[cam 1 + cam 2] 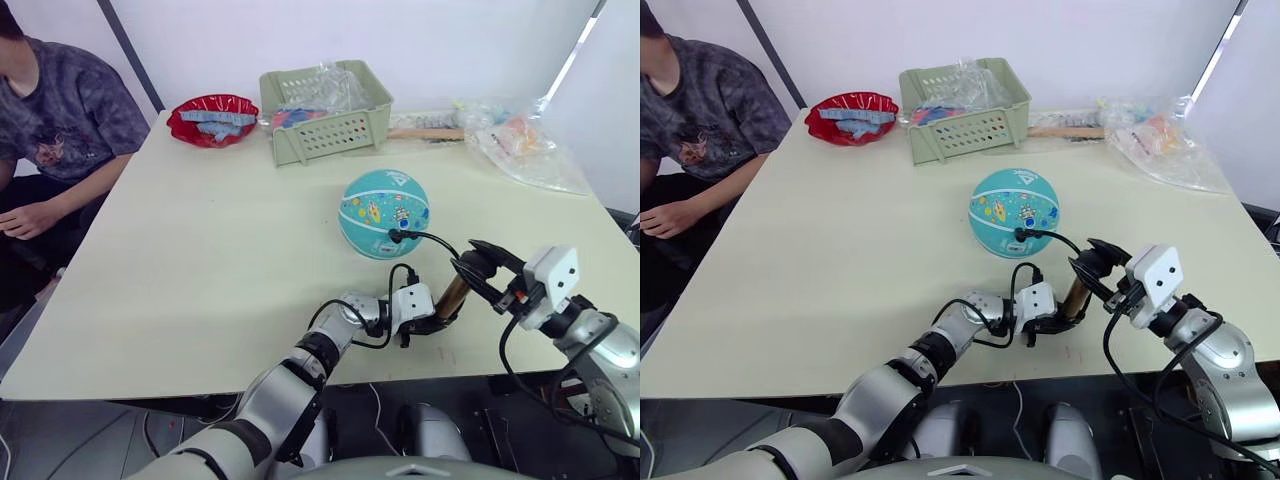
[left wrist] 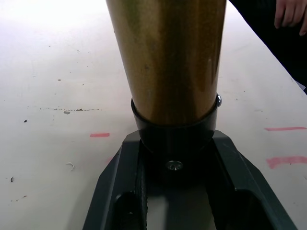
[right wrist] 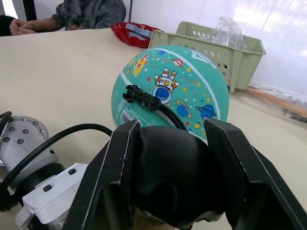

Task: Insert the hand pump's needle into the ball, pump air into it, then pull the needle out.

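Note:
The teal ball [image 1: 385,213] with cartoon prints rests on the table [image 1: 200,260] right of centre. The hand pump [image 1: 452,296] stands tilted in front of it, brass cylinder upward. My left gripper [image 2: 175,191] is shut on the pump's black bottom cap [image 2: 173,143]. My right gripper [image 3: 175,177] is shut on the black handle [image 3: 172,167] at the pump's top. A thin black hose [image 1: 430,240] arcs from the pump to the ball. Its black fitting [image 3: 141,97] lies against the ball's skin, and the needle itself is hidden.
A green basket [image 1: 325,110] stands at the back of the table, with a red bowl [image 1: 212,118] to its left. Clear plastic bags [image 1: 525,140] lie at the back right. A person [image 1: 50,130] sits at the table's left side.

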`<state>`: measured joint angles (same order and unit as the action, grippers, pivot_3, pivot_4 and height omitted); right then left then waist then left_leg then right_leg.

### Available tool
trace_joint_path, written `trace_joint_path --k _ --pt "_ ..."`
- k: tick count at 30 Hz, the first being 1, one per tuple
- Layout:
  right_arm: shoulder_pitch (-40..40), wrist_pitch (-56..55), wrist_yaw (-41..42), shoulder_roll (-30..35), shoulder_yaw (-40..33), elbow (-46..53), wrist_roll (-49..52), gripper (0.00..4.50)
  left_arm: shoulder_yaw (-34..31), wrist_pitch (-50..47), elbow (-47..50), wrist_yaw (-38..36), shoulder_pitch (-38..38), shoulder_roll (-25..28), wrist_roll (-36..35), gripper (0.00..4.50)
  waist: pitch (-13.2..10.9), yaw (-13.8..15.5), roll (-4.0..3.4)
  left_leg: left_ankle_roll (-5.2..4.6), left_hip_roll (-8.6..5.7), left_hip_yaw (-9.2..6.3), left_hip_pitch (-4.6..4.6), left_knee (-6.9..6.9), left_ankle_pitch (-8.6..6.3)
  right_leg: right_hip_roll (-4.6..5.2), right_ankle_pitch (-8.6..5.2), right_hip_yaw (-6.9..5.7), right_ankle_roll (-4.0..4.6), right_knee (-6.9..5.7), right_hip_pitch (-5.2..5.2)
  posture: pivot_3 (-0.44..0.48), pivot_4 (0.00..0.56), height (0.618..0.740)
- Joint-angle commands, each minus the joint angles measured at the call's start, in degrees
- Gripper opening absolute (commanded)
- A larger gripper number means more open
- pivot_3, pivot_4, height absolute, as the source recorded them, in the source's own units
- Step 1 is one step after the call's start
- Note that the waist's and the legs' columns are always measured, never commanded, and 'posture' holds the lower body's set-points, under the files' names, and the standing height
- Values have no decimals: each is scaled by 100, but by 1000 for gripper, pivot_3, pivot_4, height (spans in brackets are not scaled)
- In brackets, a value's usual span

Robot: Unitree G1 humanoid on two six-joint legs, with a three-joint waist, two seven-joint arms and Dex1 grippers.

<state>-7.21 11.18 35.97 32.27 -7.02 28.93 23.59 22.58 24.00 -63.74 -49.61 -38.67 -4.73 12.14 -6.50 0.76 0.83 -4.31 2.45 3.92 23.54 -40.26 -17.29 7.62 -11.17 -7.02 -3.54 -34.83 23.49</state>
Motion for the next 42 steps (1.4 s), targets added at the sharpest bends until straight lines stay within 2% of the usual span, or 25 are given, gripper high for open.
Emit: trace_joint_path --k 1,8,14,17,22,27,34,39,42 --pt "150 407 104 311 -361 254 329 1595 198 -184 -413 -4 239 101 301 1128 -14 4 -18 0 -2 0 2 0 0 2 1 0 1 0 1 0 150 740" --pt "548 1250 198 880 -1219 751 1564 1595 250 -160 -461 77 271 93 379 1128 -45 21 -45 0 -21 2 18 0 0 15 2 1 1 2 12 0 150 740" --pt "1305 1926 295 1589 -2272 607 2948 1595 327 -130 -550 322 252 115 499 1128 -73 29 -45 -2 -22 3 16 -4 1 20 3 1 -1 1 10 0 150 740" --pt "1405 2074 441 1851 -2538 561 3200 1595 332 -86 -579 422 266 124 515 1128 -74 28 -43 -2 -25 6 16 -6 1 24 4 2 -3 1 8 0 150 740" --pt "1453 2127 467 1918 -2710 584 3409 1595 358 -24 -619 549 258 142 596 1128 -78 27 -33 -2 -28 8 14 -9 1 29 9 4 -11 1 5 0 150 740" --pt "1385 2025 423 1760 -2635 676 3417 1594 375 -12 -658 540 283 165 621 1128 -78 28 -34 -2 -28 11 14 -12 2 30 12 8 -17 1 5 0 150 740" --pt "826 1640 654 1421 -2257 539 2563 1594 387 -34 -668 484 283 182 612 1128 -67 26 -21 -2 -28 11 13 -12 2 29 13 8 -19 1 4 0 150 740" --pt "269 1123 781 1107 -1524 381 1699 1594 390 -36 -669 453 285 189 594 1128 -38 12 7 -2 -23 11 0 -12 1 26 9 8 -22 1 -6 0 150 740" --pt "25 795 461 748 -670 186 858 1594 380 -44 -674 449 276 192 582 1128 -18 7 33 -1 -15 9 -9 -12 1 20 -1 8 -36 1 -14 0 150 740"
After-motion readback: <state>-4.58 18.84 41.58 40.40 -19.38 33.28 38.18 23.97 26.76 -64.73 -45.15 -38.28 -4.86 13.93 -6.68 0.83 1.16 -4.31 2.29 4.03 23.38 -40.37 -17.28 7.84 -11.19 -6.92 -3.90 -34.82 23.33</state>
